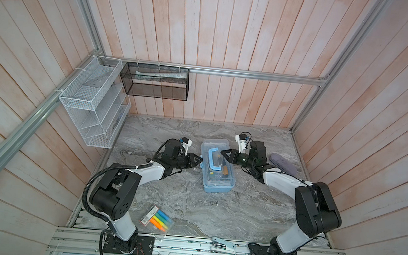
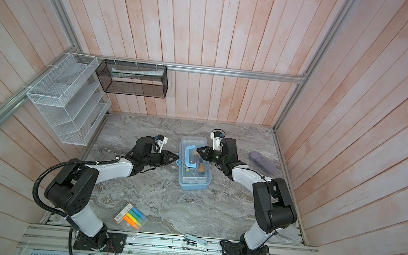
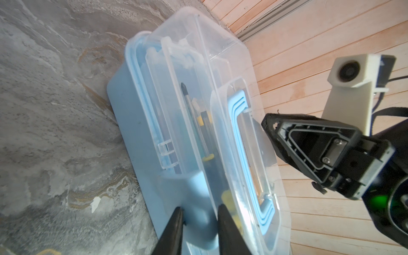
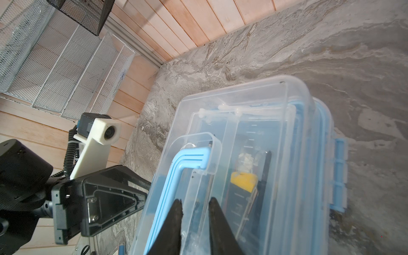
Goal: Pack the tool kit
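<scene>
- Tool kit [image 1: 217,184]: light-blue box, transparent lid down, standing near the middle of the grey marbled bench [image 1: 214,212], between the two arms. Tools show through the lid.
- Handle [image 1: 208,158]: folded flat on the lid.
- Left end effector [image 1: 199,160]: at the box's left long side. In the left wrist view its fingers [image 3: 174,229] clamp a light-blue side tab [image 3: 198,194].
- Right end effector [image 1: 221,151]: over the lid at the handle's far end, closed to a narrow slit, tips on the clear plastic just beside the handle.
- Highlighter packet [image 1: 157,217]: front left of the bench.
- Lilac case [image 1: 283,163]: far right.
- Stapler [image 1: 222,246]: on the front rail.
</scene>
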Motion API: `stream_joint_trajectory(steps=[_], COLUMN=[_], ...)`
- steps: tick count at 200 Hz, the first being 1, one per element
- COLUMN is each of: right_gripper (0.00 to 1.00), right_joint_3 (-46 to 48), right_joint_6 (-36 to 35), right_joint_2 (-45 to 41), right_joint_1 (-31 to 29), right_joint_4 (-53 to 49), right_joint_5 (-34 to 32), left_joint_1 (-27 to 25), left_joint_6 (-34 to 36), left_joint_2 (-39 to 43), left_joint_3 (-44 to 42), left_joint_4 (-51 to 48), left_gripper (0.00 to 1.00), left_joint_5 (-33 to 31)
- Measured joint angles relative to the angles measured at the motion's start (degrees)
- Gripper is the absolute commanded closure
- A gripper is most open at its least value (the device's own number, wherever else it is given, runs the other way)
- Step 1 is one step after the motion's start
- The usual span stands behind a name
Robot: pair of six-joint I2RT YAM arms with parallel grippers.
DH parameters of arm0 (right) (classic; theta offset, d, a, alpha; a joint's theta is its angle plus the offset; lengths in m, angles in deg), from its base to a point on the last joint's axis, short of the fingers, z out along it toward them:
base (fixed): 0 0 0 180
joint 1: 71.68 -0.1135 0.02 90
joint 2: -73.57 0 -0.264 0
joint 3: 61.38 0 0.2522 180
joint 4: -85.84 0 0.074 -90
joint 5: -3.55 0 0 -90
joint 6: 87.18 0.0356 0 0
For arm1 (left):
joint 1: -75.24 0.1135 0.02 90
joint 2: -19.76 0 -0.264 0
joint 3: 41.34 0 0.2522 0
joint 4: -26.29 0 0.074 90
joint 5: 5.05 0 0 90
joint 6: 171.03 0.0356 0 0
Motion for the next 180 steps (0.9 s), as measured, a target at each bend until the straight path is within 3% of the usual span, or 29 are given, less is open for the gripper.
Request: stream_joint_trajectory(steps=[146,180], right_gripper=[0.76,0.76], right_joint_3=[0.04,0.04], right_joint_6=[0.0,0.0], right_joint_2=[0.09,0.11], right_joint_1=[0.2,0.2], right_joint_4=[0.26,0.26], right_joint_5=[0.04,0.07], left_joint_1=[-1.01,-1.79], left_joint_6=[0.92,2.78], left_joint_2=[-0.92,-1.03], left_joint_3=[2.38,4.07], left_joint_4=[-2.54,-5.9], left_gripper=[0.71,0.67], left_joint_5=[-1.7,-4.22])
